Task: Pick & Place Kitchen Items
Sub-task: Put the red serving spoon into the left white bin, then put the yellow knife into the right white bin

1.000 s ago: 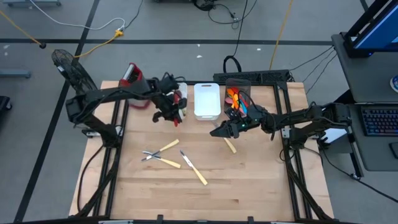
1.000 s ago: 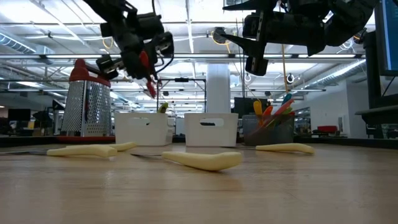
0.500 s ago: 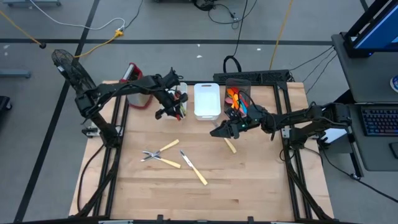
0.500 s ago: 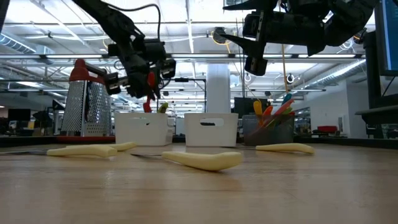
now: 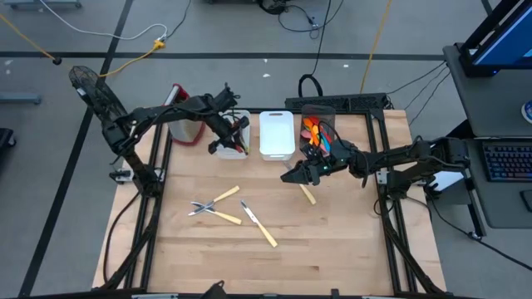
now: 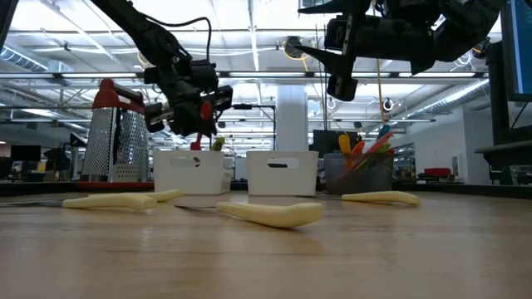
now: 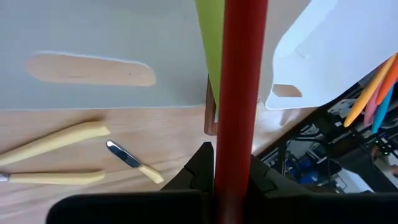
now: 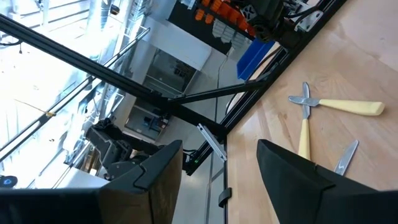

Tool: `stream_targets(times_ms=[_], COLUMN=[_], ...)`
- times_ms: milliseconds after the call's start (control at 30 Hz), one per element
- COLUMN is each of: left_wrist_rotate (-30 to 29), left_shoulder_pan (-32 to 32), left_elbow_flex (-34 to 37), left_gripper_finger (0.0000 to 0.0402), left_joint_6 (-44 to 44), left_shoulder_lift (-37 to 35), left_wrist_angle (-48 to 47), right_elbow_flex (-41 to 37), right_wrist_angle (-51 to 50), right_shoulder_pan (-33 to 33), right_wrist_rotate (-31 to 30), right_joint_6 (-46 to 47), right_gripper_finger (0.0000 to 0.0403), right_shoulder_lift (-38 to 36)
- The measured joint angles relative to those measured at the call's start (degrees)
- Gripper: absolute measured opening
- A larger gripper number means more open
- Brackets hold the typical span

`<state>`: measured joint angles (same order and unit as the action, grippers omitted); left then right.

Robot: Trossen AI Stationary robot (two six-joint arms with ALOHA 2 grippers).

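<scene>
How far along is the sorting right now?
Done: colourful utensils stand in the dark bin, and a green one sits in the left white bin. In hand: the left hand grips a red utensil above that bin. Left: four yellow-handled pieces on the table; the right hand is open above one.

You've got the left gripper point(image 7: 232, 177) clamped on a red utensil handle point(image 7: 239, 93) above the white bin point(image 7: 112, 56), yellow-handled pieces point(image 7: 53, 143) lying on the table point(image 7: 174, 134).
</scene>
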<state>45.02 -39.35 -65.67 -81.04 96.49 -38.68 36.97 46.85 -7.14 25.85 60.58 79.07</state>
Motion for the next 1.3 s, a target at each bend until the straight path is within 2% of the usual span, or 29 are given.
stream_targets(times_ms=[167,467,733,967,1067,1300], left_wrist_rotate=[-4.12,-7.45,-7.5,-4.87,-5.07,-9.51], left_shoulder_pan=[-1.02,-1.16,-1.18,-1.59,-1.84,-0.9], left_elbow_flex=[0.0,0.0,0.0,0.0,0.04,0.04], left_gripper_finger=[0.0031,0.0082,0.0136,0.0181,0.0187,0.0178], left_joint_6=[2.6,3.44,7.1,9.85,10.5,10.48], left_shoulder_lift=[0.0,0.0,-0.02,-2.08,-4.41,-11.31], left_wrist_angle=[-0.21,-0.13,-0.13,-0.47,-0.56,-1.18], right_elbow_flex=[0.0,0.01,0.01,0.01,0.02,0.02], right_wrist_angle=[-0.02,-0.02,0.0,-0.02,-0.01,-0.02], right_shoulder_pan=[0.0,0.0,0.0,0.0,0.0,0.0], right_wrist_rotate=[0.0,-0.02,-0.11,-0.19,-0.2,-0.2], right_joint_6=[0.0,0.17,0.2,0.22,0.22,0.22], right_gripper_finger=[0.02,0.0201,0.0199,0.0203,0.0202,0.02], right_shoulder_lift=[0.0,0.0,0.0,0.0,0.0,0.0])
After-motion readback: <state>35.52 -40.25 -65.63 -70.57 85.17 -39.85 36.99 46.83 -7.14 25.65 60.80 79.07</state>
